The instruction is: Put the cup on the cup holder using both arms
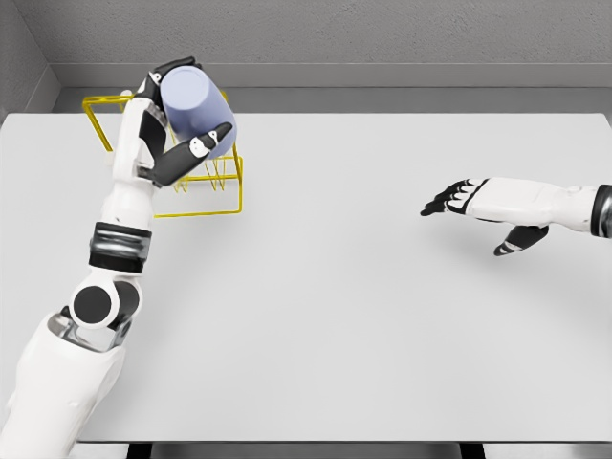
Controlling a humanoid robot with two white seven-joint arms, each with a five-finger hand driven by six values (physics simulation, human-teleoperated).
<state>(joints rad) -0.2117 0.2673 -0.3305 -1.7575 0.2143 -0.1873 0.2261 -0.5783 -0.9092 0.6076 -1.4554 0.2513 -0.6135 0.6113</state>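
Left hand (177,120) wraps the lavender cup (196,113), fingers clamped around its wall. Cup is tilted, long axis leaning toward 11 o'clock, directly above the yellow wire cup holder (206,191) at the desk's (363,316) 10 o'clock corner. Right hand (478,215), fingers spread and empty, hovers well apart at 3 o'clock.

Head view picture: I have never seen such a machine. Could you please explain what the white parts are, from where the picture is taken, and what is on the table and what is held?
This is a simulated humanoid robot, seen from a camera on its own head, looking down at a white table. The white parts are its two arms, each ending in a five-finger robot hand. The left robot hand grips a pale blue cup, held tilted above a yellow wire cup holder standing at the far left of the table. The right robot hand holds nothing; its fingers are stretched out above the table's right side.
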